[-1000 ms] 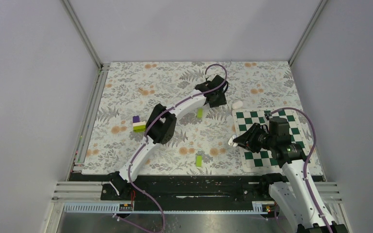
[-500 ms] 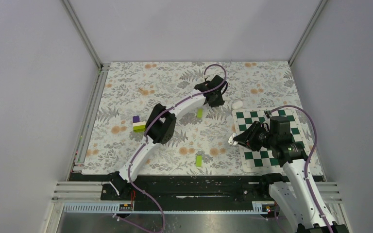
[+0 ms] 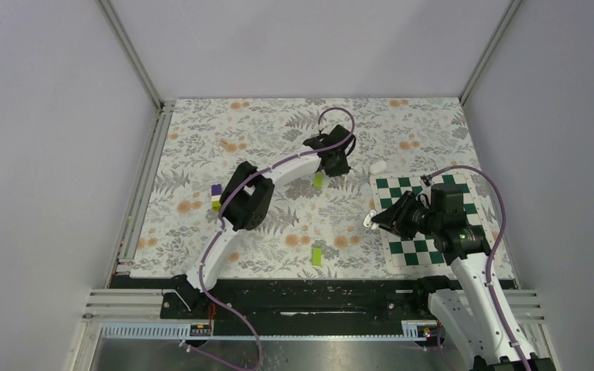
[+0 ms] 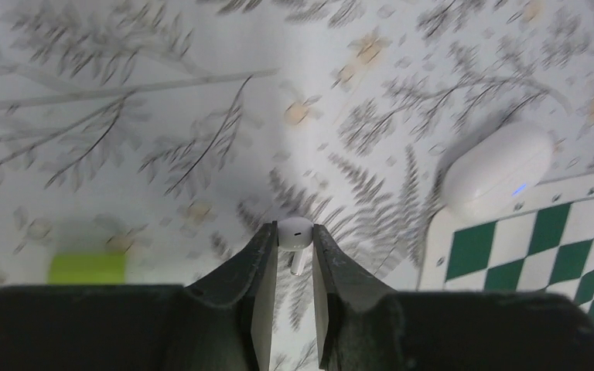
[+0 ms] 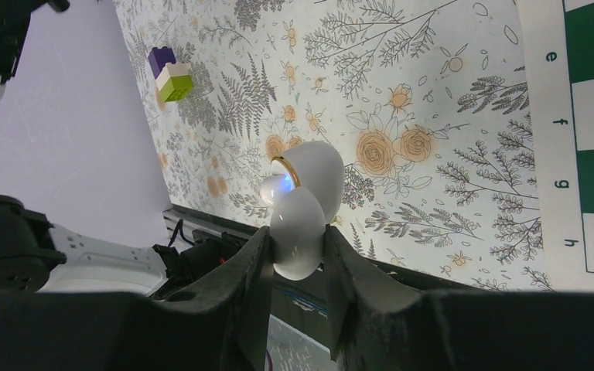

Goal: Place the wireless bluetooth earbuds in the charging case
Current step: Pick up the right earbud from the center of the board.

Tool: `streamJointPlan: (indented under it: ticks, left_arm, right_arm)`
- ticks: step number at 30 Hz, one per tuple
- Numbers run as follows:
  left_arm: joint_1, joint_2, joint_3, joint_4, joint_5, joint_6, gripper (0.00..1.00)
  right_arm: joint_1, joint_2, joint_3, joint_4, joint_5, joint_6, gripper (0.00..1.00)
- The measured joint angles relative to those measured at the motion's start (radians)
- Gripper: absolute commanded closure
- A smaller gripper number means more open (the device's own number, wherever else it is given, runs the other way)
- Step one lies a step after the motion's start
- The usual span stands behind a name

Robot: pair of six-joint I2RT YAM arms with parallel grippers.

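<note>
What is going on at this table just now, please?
The left pincer is shut on a small white earbud, held over the floral mat at the far side. The right pincer grips an open charging case near the chessboard. The two are apart, so the earbud is not yet in. A second white case lies by the chessboard's far corner.
</note>
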Motion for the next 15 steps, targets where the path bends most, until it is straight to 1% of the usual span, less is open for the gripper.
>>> streamJointPlan:
  ticks: [5,7,10,15]
  left_arm:
    - [0.0,-0.143,-0.213,0.01,0.002,0.011,0.88]
    - [0.0,-0.184,-0.264,0.015,0.002,0.018,0.89]
    - [0.0,-0.296,-0.378,0.039,0.015,0.037,0.9]
    - [0.0,-0.513,-0.568,0.167,0.06,0.076,0.91]
  right_arm:
    - [0.0,-0.002,0.0,0.0,0.0,0.0,1.0]
    - [0.0,-0.001,0.0,0.0,0.0,0.0,1.0]
    - [0.0,0.008,-0.002,0.011,-0.002,0.01,1.0]
    - [0.0,0.058,-0.071,0.151,-0.055,0.086,1.0]
